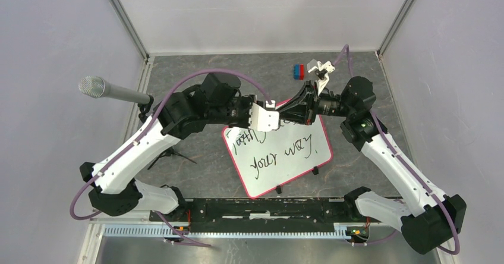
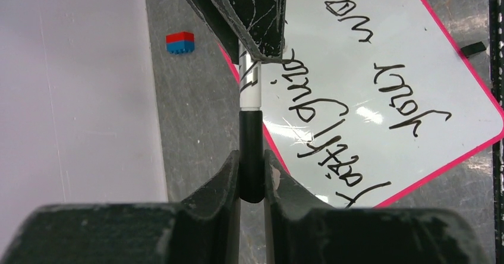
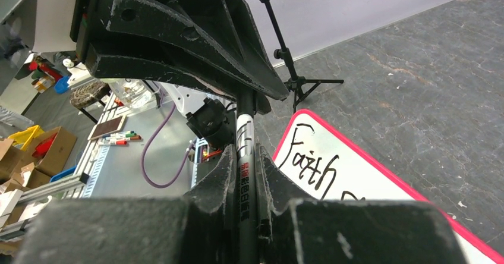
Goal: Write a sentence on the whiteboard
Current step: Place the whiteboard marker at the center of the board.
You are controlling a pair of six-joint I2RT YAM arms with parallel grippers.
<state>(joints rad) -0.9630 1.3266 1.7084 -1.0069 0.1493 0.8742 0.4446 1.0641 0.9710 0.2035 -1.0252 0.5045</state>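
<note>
Over the middle of the far edge of the whiteboard (image 1: 284, 178), which lies flat and askew at the middle of the grey table (image 1: 196, 163), both pincers meet on one marker (image 2: 250, 91). The left pincer (image 2: 251, 164) is clenched on its black end, probably the cap, while the right pincer (image 3: 246, 157) grasps the barrel. The sentence (image 1: 279, 151) looks finished, two black handwritten lines reading "Faith guides" and "your way", so I judge the writing done and the step in hand to be capping the marker. That next move calls for keeping the two ends in line and pressing them straight together until the cap seats, then setting the marker down off the board without smearing the ink. On the barrel a red patch and pale characters show, too small to read.
</note>
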